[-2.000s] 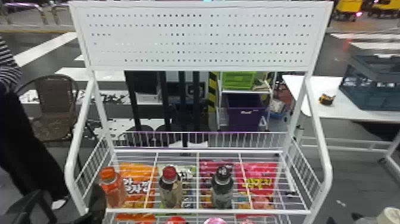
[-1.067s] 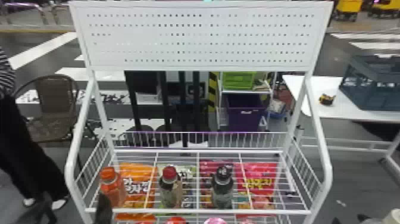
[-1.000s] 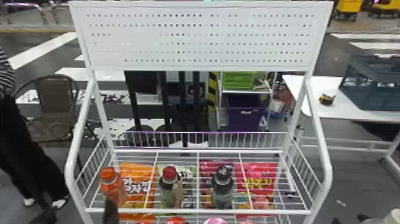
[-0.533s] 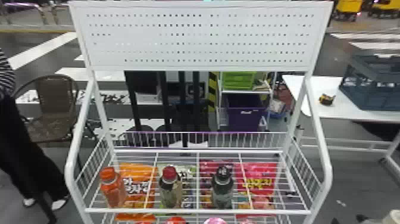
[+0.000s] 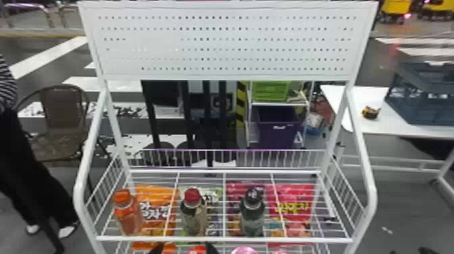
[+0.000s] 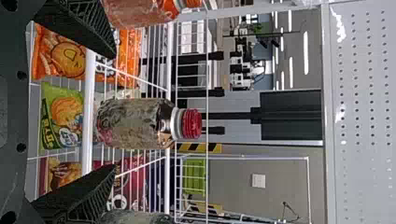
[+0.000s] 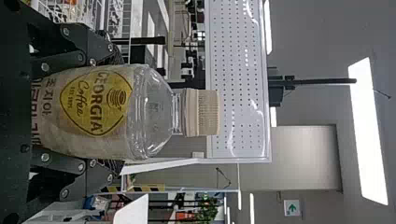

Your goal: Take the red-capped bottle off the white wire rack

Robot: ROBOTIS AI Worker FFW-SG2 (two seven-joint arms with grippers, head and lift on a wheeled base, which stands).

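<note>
The left gripper [image 6: 114, 110] has jaws apart, likely to fit the red-capped bottle [image 6: 135, 122]. The right gripper [image 7: 116, 112] has jaws clamped on a tan-capped bottle [image 7: 149, 109], maybe so it won't fall.

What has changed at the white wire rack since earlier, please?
The left end effector has moved rightward, from the front left corner of the rack to before the red-capped bottle, without gripping it. That, the orange-capped bottle and black-capped bottle stayed put.

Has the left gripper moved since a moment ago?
Yes: the left gripper has moved right along the rack, from its front left corner towards the red-capped bottle.
</note>
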